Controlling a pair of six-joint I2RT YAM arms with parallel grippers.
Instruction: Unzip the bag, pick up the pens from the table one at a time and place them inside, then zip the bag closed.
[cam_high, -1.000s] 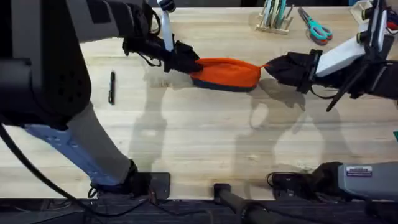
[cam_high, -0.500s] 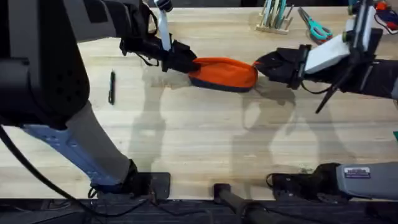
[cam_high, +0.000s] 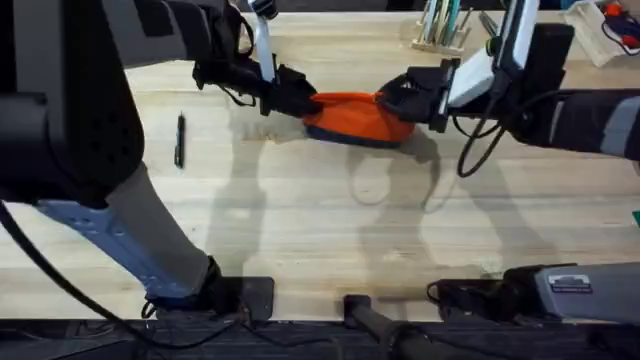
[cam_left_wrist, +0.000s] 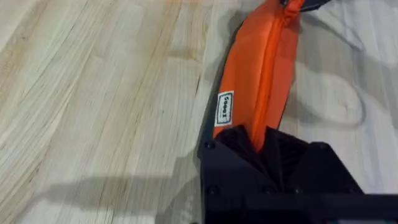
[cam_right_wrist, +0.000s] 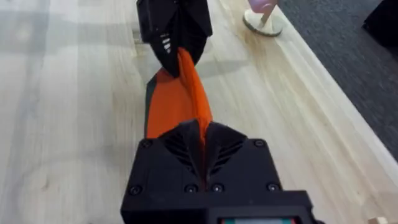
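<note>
The orange bag (cam_high: 350, 115) lies on the table (cam_high: 320, 220) at the back middle, its dark bottom band toward me. My left gripper (cam_high: 305, 103) is shut on the bag's left end (cam_left_wrist: 258, 81). My right gripper (cam_high: 392, 97) is shut on the top ridge of the bag (cam_right_wrist: 177, 106), over its right part. The zipper pull is hidden between the fingers. The zipper line nearest the left gripper (cam_left_wrist: 258, 140) looks closed. One black pen (cam_high: 180, 139) lies on the table far to the left, away from both grippers.
A wooden stand (cam_high: 440, 25) holding tools is at the back, right of the bag. A white tray (cam_high: 610, 25) sits in the back right corner. Bare tabletop stretches in front of the bag. The left arm (cam_high: 70, 100) looms large at the left.
My right gripper has slid left from the bag's right tip along its top ridge. The left gripper and the pen have stayed put.
</note>
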